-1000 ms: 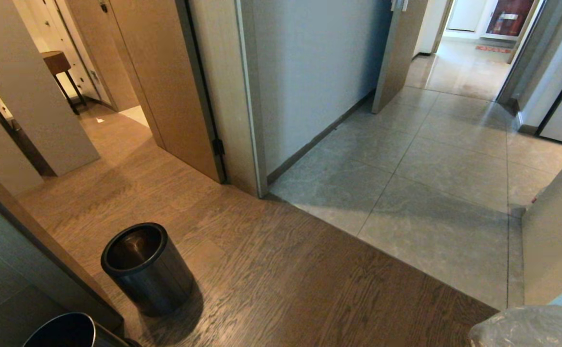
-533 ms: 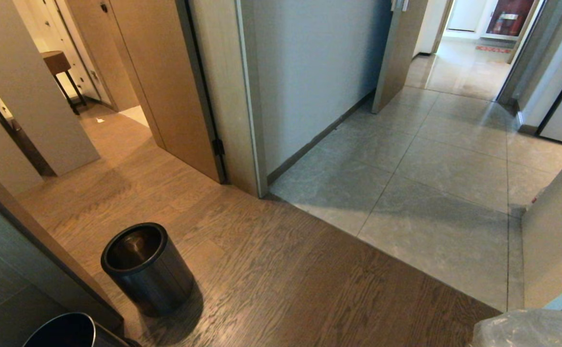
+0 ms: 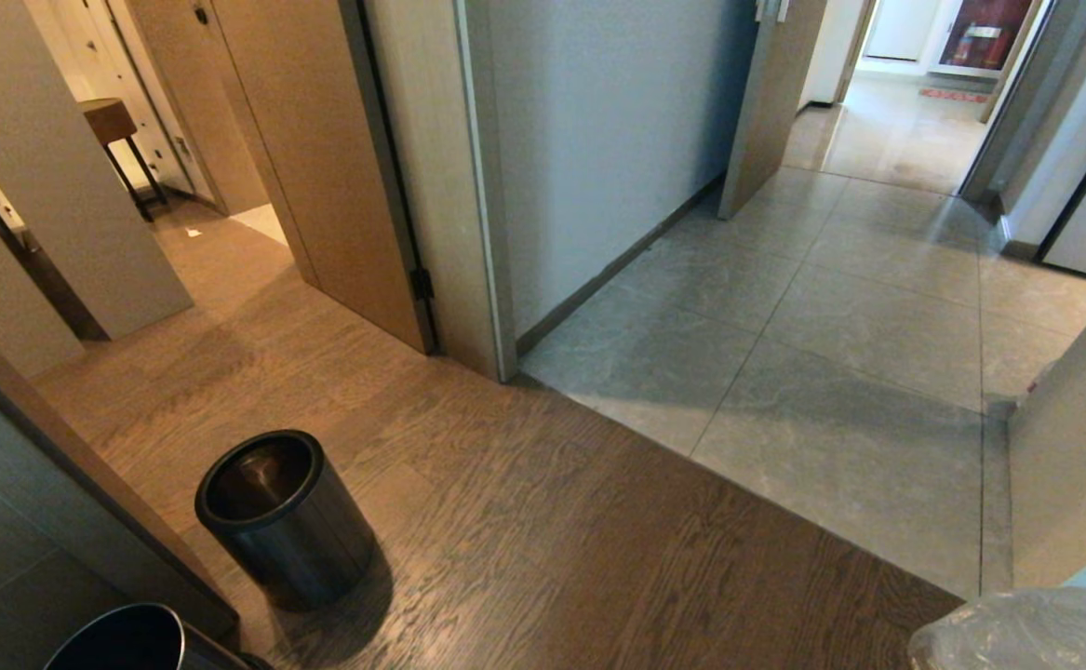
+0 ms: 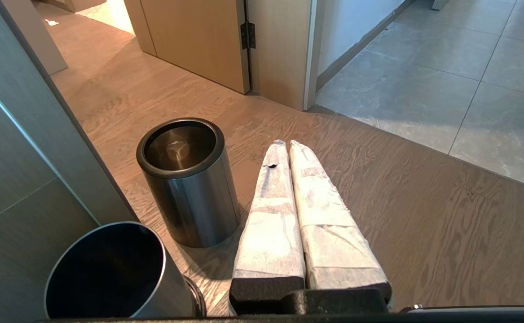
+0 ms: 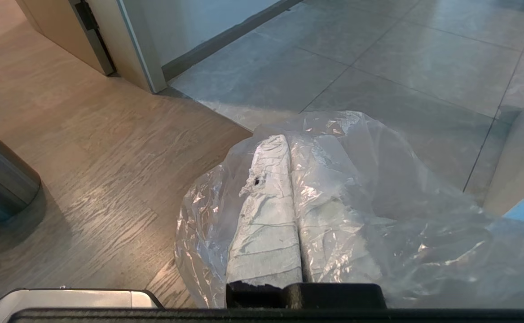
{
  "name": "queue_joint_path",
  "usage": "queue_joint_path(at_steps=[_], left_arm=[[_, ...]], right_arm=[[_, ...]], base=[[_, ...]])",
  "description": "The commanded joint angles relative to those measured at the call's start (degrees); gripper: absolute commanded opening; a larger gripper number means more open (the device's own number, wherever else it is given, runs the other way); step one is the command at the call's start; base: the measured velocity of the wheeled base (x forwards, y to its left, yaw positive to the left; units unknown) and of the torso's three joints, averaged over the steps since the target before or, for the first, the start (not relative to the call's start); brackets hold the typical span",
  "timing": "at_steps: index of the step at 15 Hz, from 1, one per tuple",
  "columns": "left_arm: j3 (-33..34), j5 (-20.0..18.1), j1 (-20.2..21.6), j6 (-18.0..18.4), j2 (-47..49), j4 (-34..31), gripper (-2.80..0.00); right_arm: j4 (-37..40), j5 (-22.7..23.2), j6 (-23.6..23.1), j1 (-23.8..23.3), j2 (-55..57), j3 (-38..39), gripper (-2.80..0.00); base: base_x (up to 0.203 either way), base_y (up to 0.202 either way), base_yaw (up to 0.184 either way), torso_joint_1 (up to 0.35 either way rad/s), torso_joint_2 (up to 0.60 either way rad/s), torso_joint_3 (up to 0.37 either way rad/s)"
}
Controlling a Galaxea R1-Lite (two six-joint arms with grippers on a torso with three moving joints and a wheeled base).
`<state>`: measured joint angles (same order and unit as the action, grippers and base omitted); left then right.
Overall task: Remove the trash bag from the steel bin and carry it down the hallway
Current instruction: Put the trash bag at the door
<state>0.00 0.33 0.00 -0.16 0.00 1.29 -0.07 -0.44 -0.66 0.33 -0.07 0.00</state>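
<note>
The steel bin (image 3: pixel 282 516) stands open and empty on the wood floor at the lower left, dark with a black rim; it also shows beside my left gripper (image 4: pixel 287 144), which is shut on nothing just to the right of the bin (image 4: pixel 185 179). My right gripper (image 5: pixel 286 139) is shut on the trash bag (image 5: pixel 378 202), whose thin clear plastic drapes over its taped fingers. A corner of the bag (image 3: pixel 1026 633) shows at the bottom right of the head view. The hallway (image 3: pixel 840 307) of grey tiles runs ahead to the right.
A second, shinier bin (image 3: pixel 124 642) sits at the bottom left against a dark wall panel. A door frame and wall corner (image 3: pixel 482 354) divide the wood floor from the tiles. A pale wall (image 3: pixel 1073 465) juts in on the right. An open door (image 3: pixel 766 112) stands further down.
The top of the bag in the corner of the head view dips and rises slightly. The bin, the floor and the view itself hold still.
</note>
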Motion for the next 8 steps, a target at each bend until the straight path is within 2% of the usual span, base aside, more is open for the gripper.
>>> queue_joint_path(at_steps=[1,8], left_arm=[[0.6,0.0,0.0,0.0,0.0,0.0,-2.80],[0.6,0.0,0.0,0.0,0.0,0.0,-2.80]], right_arm=[[0.0,0.0,0.0,0.0,0.1,0.0,-2.80],[0.0,0.0,0.0,0.0,0.1,0.0,-2.80]], base=[[0.000,0.000,0.000,0.000,0.00,0.000],[0.000,0.000,0.000,0.000,0.00,0.000]])
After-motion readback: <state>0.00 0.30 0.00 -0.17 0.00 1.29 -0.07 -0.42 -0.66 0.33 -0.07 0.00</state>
